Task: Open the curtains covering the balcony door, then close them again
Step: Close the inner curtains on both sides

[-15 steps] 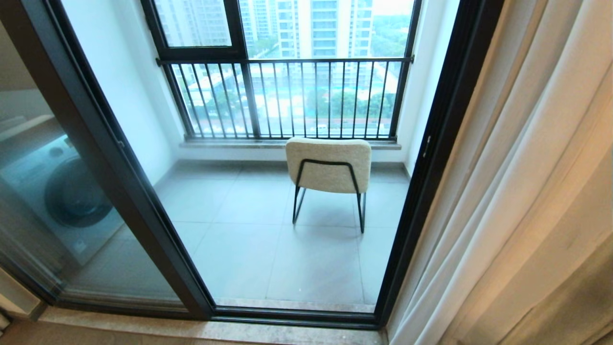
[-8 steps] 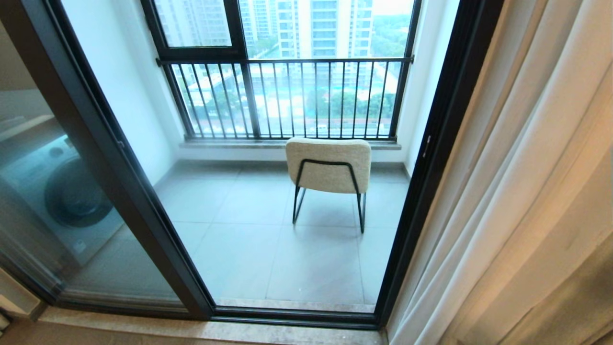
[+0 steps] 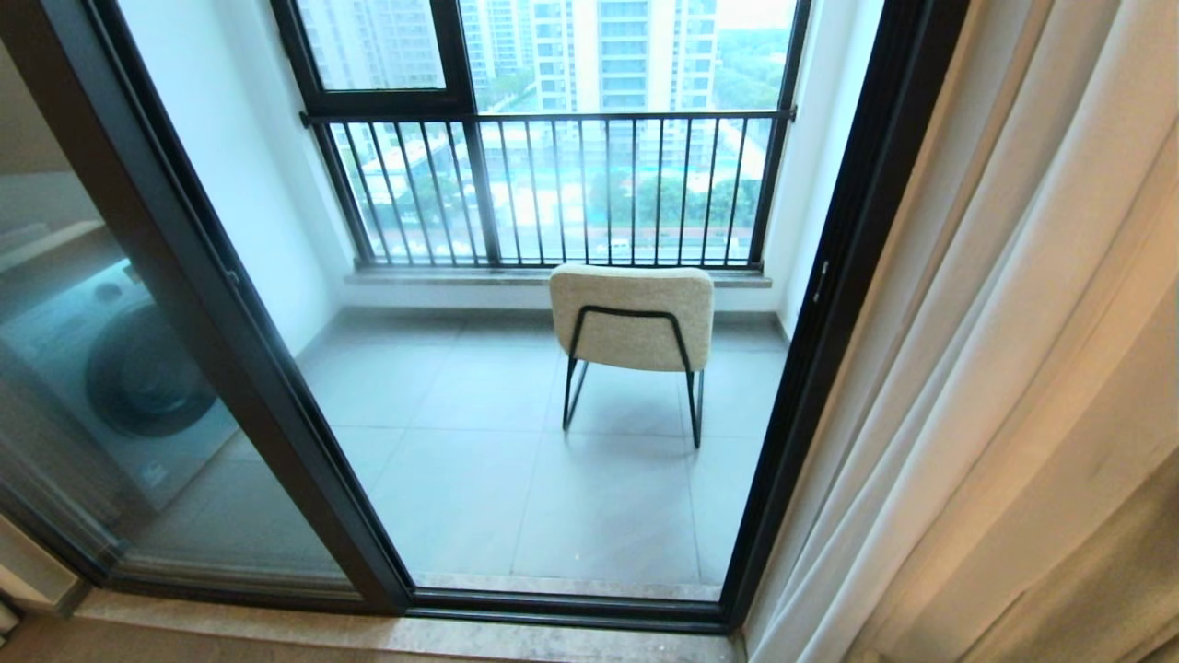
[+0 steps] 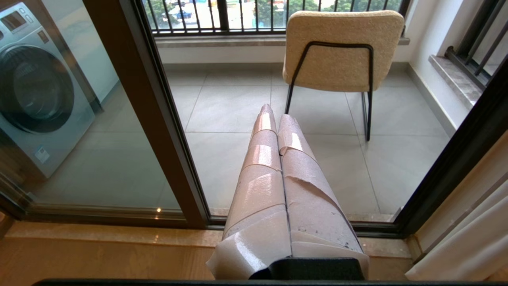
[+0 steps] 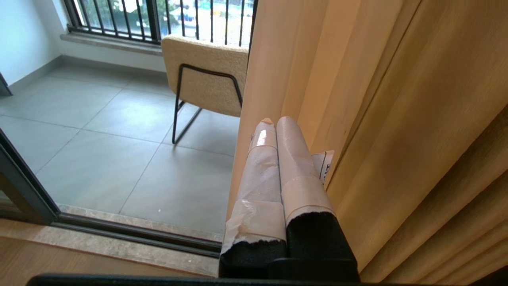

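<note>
Left gripper pressed shut on nothing, aimed at the tiled balcony floor in front of the chair; right gripper likewise closed and empty, tips just beside the curtains without gripping them. Washing machine behind the left glass pane, balcony door uncovered in the middle, curtains bunched at the right edge. Opening apparently done; closing not yet begun.
</note>
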`<state>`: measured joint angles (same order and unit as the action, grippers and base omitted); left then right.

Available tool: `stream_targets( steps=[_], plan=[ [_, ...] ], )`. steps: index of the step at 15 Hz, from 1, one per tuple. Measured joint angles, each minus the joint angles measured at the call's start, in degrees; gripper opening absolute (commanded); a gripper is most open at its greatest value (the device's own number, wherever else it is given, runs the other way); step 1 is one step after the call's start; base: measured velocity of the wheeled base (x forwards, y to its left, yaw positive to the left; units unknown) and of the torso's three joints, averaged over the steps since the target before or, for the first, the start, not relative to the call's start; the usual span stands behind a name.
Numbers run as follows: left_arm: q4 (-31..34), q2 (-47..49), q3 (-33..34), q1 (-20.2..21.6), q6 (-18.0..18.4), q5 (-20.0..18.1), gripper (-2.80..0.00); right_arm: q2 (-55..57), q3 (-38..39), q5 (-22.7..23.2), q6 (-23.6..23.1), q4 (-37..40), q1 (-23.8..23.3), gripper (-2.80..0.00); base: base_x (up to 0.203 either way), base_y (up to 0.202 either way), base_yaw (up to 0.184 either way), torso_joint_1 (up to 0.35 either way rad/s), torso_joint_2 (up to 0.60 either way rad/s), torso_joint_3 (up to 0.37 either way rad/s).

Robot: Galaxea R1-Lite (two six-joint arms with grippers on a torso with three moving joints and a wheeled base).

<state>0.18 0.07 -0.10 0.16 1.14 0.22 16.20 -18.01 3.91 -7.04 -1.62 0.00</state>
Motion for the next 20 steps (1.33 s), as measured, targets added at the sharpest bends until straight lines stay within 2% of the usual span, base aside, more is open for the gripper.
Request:
stream_targets(
  steps=[7,13,14,20],
  plan=[
    [0.0,0.0,0.0,0.0,0.0,0.0,-2.8,15.1,-10.7,0.1,1.4,-0.3,0.0,-2.8,0.0,0.0,0.0,0.0,0.0,0.0],
    [0.0,0.0,0.0,0.0,0.0,0.0,-2.8,23.1,-13.5,0.3,-0.6,-3.7,0.0,-2.8,0.0,0.0,0.0,0.0,0.0,0.0],
    [0.0,0.0,0.0,0.0,0.0,0.0,-2.8,23.5,-13.5,0.4,-1.4,-3.4,0.1,0.0,0.0,0.0,0.0,0.0,0.0,0.0],
    [0.0,0.0,0.0,0.0,0.0,0.0,-2.8,28.0,-16.1,0.3,-1.5,-3.9,0.0,0.0,0.0,0.0,0.0,0.0,0.0,0.0]
  ],
)
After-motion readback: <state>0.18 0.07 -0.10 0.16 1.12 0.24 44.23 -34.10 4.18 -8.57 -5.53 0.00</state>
